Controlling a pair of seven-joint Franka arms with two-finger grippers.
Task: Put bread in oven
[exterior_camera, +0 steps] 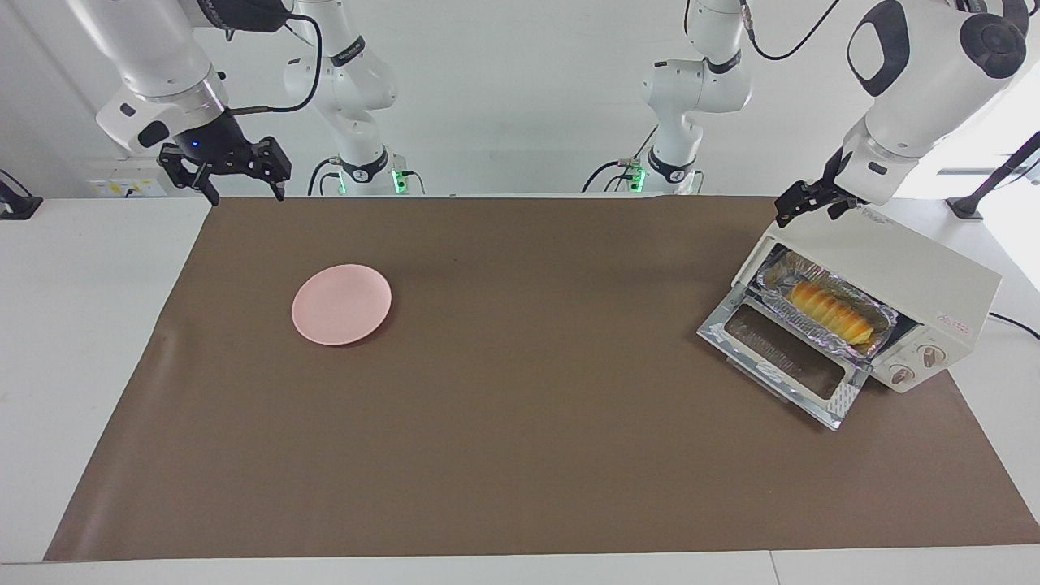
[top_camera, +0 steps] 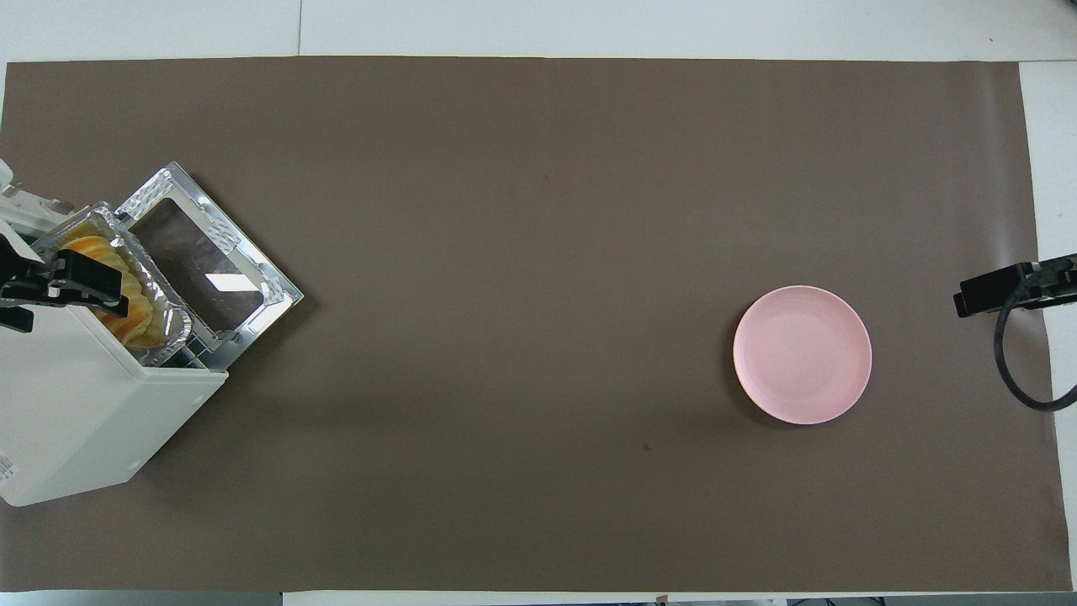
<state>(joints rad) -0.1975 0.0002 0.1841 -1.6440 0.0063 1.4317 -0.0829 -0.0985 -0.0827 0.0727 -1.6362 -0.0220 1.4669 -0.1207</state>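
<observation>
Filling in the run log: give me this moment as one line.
bread: in foil tray, in oven | door: open | left hand: open, over oven | right hand: open, waiting | plate: bare

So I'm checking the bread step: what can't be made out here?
- Overhead: left gripper covers part of the bread.
- Both views: oven casing hides the inner end of the foil tray.
- Overhead: right gripper cut off by the edge.

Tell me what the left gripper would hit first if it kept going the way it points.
Probably the oven: the left gripper hangs open above its top edge, pointing downward. Depth is unclear, so it could instead pass into the mouth onto the bread.
</observation>
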